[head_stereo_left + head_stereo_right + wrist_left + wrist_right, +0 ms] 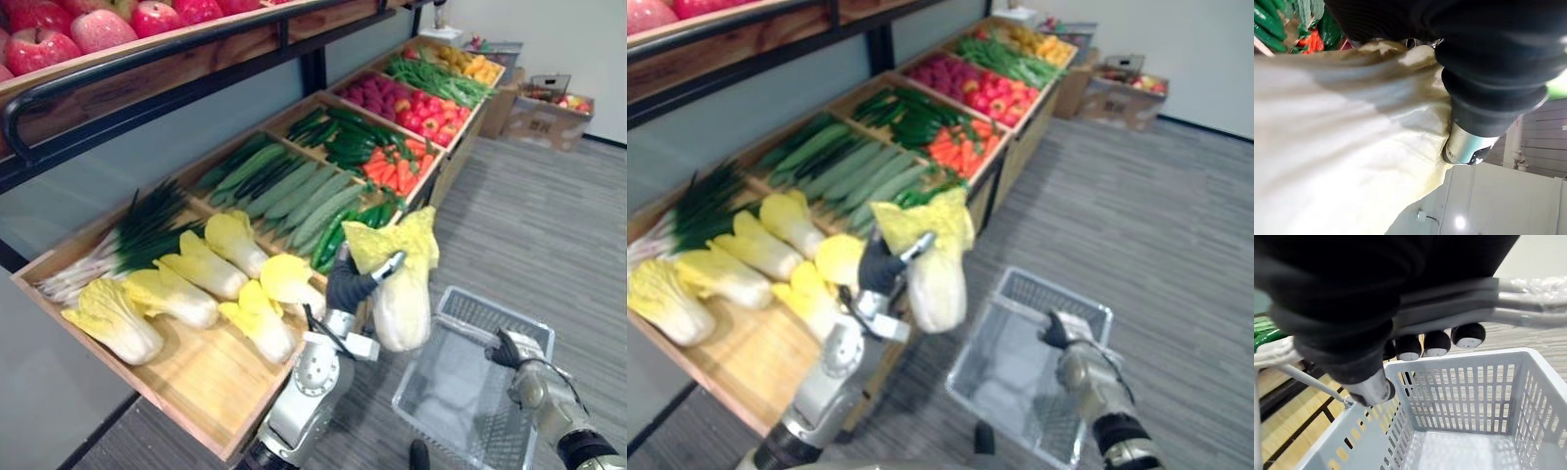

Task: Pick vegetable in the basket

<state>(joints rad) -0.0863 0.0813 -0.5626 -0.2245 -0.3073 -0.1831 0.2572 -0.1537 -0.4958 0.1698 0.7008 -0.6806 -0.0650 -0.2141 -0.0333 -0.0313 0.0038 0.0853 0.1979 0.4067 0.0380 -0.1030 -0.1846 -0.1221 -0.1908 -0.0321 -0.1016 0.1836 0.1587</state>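
Wooden trays ran along the sloping produce counter [196,387], holding pale napa cabbages [181,294] in the nearest one, with spring onions [137,235], cucumbers [294,191] and carrots [397,162] further along. One napa cabbage [402,294] hung in the air just off the counter's front edge, stem end down and yellow leaves up. The left hand [351,282] gripped it near the leafy top, its fingers [388,266] wrapped round it, and the left wrist view showed the pale leaves pressed against the hand. A grey plastic basket [490,315] hung just beside the cabbage, on the side away from the counter. The right hand [507,350] carried it, its fingers [1437,343] curled round the handle [1528,308]. Nothing could be seen lying in the basket. The step in hand looked like the carry from counter to basket, with the picking done and the drop not yet made. The next move would call for bringing the cabbage over the basket's open mouth, lowering it past the rim, and loosening the fingers only once it sat low enough not to tip the basket.
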